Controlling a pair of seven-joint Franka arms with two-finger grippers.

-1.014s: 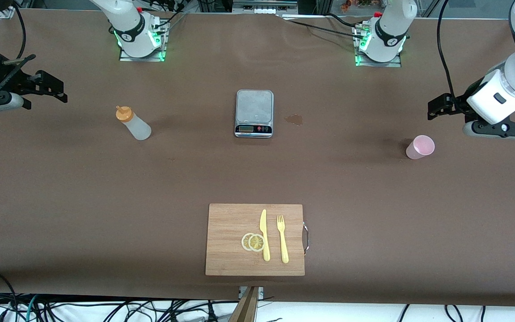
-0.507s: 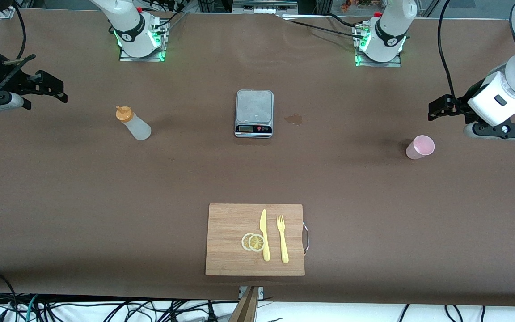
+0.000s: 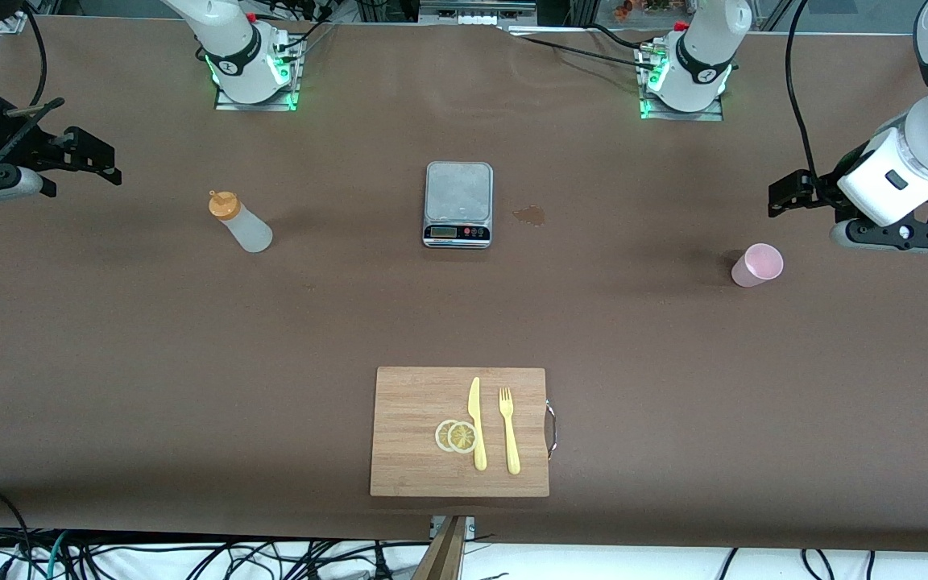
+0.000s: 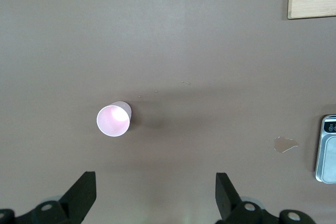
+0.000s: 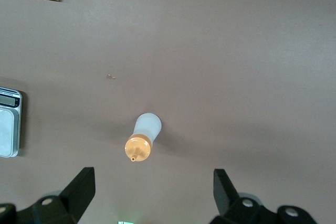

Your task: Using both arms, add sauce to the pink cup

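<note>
the brown table (image 3: 190,362) carries a cutting board (image 3: 416,435) and a scale (image 3: 458,203). the right claw (image 3: 101,165) hangs released, empty, above the table near the upright sauce bottle (image 3: 240,223). the left claw (image 3: 782,197) hangs released, empty, near the upright pink cup (image 3: 756,265).

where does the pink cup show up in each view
Front view: pink cup stands upright toward the left arm's end of the table.
Left wrist view: cup seen from above, ahead of the open fingers.
Right wrist view: not in it.
Shared landmark: the scale.
</note>
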